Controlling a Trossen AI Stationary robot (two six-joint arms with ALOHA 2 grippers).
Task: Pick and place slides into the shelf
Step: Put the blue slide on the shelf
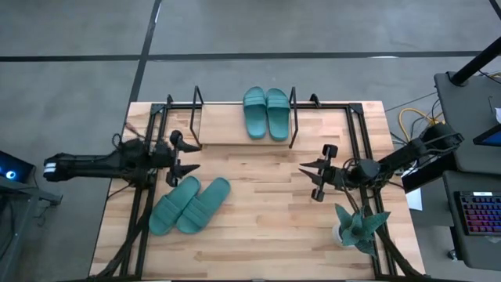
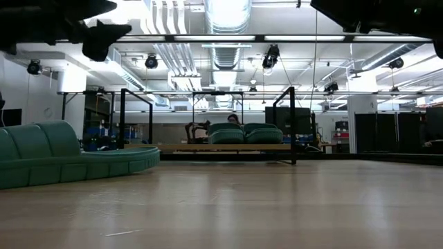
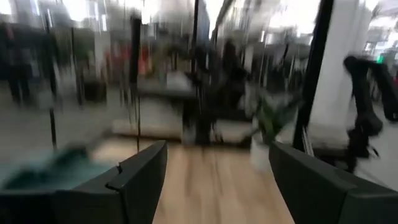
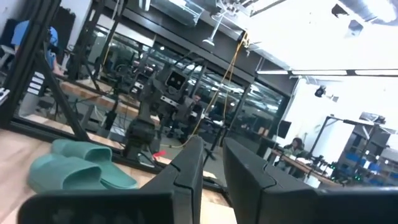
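Observation:
Two teal-green slides (image 1: 266, 113) lie side by side on the wooden board of the black-rod shelf (image 1: 223, 125) at the table's far edge; the low view shows them (image 2: 243, 133) on the shelf (image 2: 208, 147). Two more slides (image 1: 190, 205) rest sole-down on the table, near left, also visible in the low view (image 2: 55, 155) and right wrist view (image 4: 74, 171). My left gripper (image 1: 188, 157) hovers open just beyond that pair, fingers wide apart in its wrist view (image 3: 217, 168). My right gripper (image 1: 307, 178) hangs nearly closed over the table's right half, with a narrow gap (image 4: 212, 162).
A teal spiky plant ornament (image 1: 360, 227) stands near the table's right near corner, close under the right arm. Black frame rods (image 1: 141, 204) run along the table's left and right sides. Bare tabletop (image 1: 258, 180) lies between the two grippers, and the shelf board's left part is bare.

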